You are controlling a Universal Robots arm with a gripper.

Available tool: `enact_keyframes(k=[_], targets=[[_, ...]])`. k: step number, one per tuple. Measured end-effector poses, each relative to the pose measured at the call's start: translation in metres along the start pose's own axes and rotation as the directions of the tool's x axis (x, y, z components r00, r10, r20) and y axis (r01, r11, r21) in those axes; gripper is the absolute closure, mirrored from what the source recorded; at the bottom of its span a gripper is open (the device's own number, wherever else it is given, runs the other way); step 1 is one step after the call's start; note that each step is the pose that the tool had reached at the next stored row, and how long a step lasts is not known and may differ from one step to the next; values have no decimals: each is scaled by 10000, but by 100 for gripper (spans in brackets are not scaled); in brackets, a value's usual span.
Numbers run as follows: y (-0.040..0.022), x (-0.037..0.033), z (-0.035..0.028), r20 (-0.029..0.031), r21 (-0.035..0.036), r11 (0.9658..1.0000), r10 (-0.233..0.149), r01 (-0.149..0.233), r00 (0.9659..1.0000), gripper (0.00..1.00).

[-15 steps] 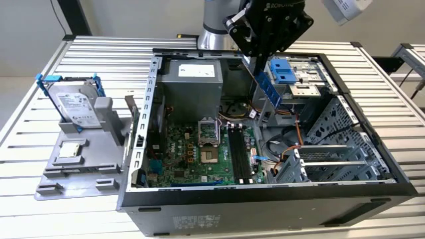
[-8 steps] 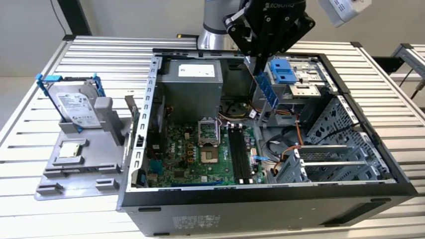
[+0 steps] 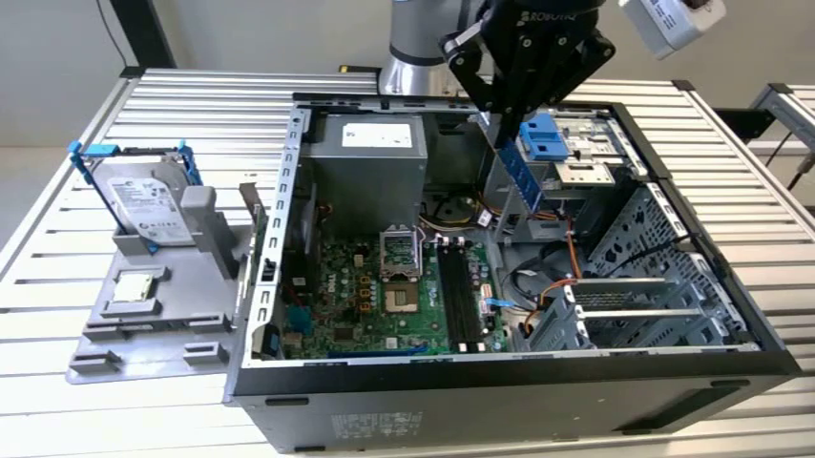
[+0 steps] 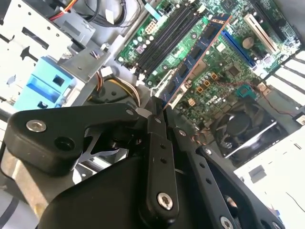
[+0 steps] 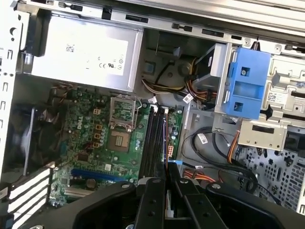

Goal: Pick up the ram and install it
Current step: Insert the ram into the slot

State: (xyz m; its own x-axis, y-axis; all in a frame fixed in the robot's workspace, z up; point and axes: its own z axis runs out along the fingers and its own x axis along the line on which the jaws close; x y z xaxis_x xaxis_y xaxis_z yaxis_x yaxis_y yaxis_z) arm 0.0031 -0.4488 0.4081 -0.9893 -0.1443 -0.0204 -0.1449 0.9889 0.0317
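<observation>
My gripper [image 3: 507, 129] hangs over the open computer case [image 3: 510, 367], shut on the ram [image 3: 520, 179]. The ram is a long blue-green board stick with black chips, pointing down into the case. In the second wrist view the ram [image 4: 195, 55] reaches from my gripper [image 4: 159, 112] towards the motherboard. It lies beside the black memory slots [image 4: 167, 38] and apart from them. In the first wrist view the ram [image 5: 165, 143] shows edge-on above the slots [image 5: 152, 140], coming out of the gripper [image 5: 166, 180]. The slots [image 3: 459, 286] sit on the green motherboard [image 3: 369, 305].
A blue drive-bay clip [image 3: 545, 138] and loose cables [image 5: 209, 148] lie close to the ram's path. The power supply [image 3: 369, 143] fills the case's far corner. On the exterior view's left, a grey stand [image 3: 140, 334] holds a silver hard drive [image 3: 140, 200] and a small square chip [image 3: 134, 284].
</observation>
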Motion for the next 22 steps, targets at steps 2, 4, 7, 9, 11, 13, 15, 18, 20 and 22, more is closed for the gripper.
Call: enact_keyframes(k=[2, 4, 7, 9, 11, 13, 15, 18, 20, 22], targets=[[-15, -21, 28, 1, 1, 10000, 27, -27, 10000, 100], [-25, -41, 63, 2, 1, 10000, 64, -64, 10000, 100], [-34, -62, 118, 6, 3, 9999, 164, -164, 9999, 100], [-37, -71, 155, 10, 6, 9996, 293, -293, 9996, 100], [-39, -73, 187, 15, 10, 9989, 479, -479, 9989, 100], [-42, -88, 219, 21, 11, 9980, 626, -626, 9980, 100], [-46, -109, 245, 22, 13, 9978, 659, -659, 9978, 100], [-51, -136, 280, 22, 13, 9977, 682, -682, 9977, 100], [-54, -155, 303, 23, 14, 9975, 703, -703, 9975, 100], [-58, -174, 326, 24, 14, 9974, 725, -725, 9974, 100]])
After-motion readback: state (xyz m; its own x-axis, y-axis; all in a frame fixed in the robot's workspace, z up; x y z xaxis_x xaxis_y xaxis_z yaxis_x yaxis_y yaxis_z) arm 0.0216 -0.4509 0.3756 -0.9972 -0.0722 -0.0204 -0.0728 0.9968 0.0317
